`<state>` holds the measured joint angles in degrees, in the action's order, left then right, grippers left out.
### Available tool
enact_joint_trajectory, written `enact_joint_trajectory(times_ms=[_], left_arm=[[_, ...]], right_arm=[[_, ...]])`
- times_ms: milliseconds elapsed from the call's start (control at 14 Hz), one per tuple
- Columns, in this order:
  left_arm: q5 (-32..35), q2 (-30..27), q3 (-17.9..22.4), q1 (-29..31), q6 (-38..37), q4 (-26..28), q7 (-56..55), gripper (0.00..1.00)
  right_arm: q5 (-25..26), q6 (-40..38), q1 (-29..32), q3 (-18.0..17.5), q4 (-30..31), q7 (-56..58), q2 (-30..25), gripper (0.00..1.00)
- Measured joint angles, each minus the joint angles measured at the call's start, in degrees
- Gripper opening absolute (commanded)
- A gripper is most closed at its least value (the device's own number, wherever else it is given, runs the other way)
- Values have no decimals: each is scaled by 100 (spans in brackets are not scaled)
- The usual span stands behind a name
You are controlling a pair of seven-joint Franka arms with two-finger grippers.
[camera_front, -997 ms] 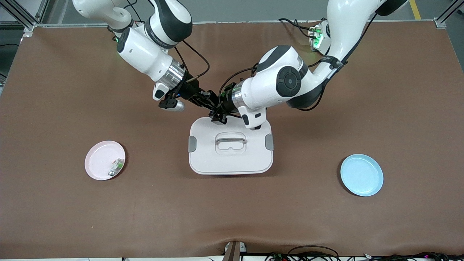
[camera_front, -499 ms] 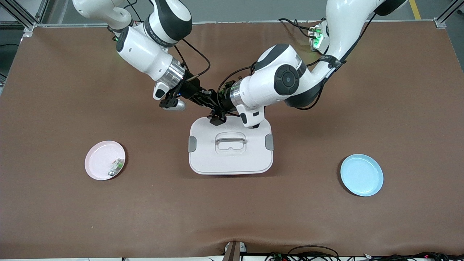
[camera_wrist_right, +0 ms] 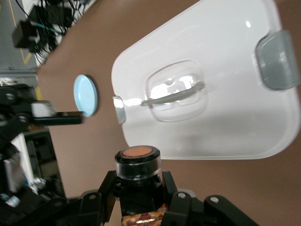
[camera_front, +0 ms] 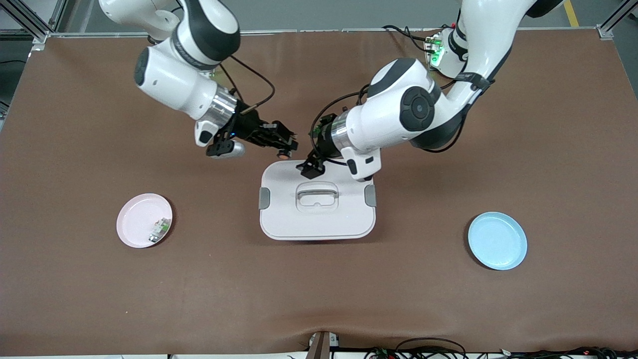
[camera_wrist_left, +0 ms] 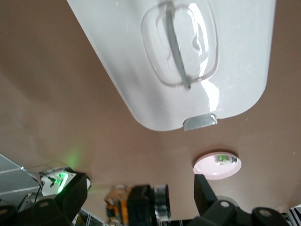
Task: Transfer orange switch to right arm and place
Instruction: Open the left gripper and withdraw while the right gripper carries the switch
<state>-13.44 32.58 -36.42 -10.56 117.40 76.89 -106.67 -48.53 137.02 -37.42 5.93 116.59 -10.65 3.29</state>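
Observation:
My right gripper (camera_front: 283, 144) is shut on the orange switch (camera_front: 284, 154) and holds it in the air over the table, just off the white box's edge on the robots' side. In the right wrist view the switch (camera_wrist_right: 138, 162) sits black and stubby between my fingers (camera_wrist_right: 101, 188), its round orange button end pointing away from the gripper (camera_wrist_right: 136, 188). My left gripper (camera_front: 310, 168) is open and empty over the same edge of the box, a short gap from the switch. In the left wrist view the switch (camera_wrist_left: 136, 205) shows blurred between my wide-apart fingers (camera_wrist_left: 203, 187), touching neither.
The white lidded box (camera_front: 317, 222) with a handle and grey clips stands mid-table. A pink plate (camera_front: 134, 217) holding a small white-and-green part (camera_front: 158, 230) lies toward the right arm's end. A blue plate (camera_front: 497, 241) lies toward the left arm's end.
The two grippers were together at the switch. Now my left gripper has let go and drawn back, and my right gripper has pulled away toward its own end with the switch.

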Motion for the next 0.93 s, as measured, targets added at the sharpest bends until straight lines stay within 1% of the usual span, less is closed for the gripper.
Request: enact_joint_trajectory(times_ms=[142,285,427,641,926], left_arm=[[395,-131,13,111,-287,-3,0,100],[712,-204,19,253,-436,-4,19,100],[1128,-244,25,427,-595,-4,252,100],[1833,-249,48,681,-859,-2,803,100],[2123,-287,71,1303,-1197,-14,2149,100]], right_arm=[[956,-729,402,10,-128,264,-118,0],[1909,-1631,764,13,-462,554,-193,1],[2649,-2347,1091,18,-847,1068,-220,1],[3380,-2822,1611,27,-1106,2520,-226,1],[3977,-2876,2335,42,-1111,4533,-192,3]])
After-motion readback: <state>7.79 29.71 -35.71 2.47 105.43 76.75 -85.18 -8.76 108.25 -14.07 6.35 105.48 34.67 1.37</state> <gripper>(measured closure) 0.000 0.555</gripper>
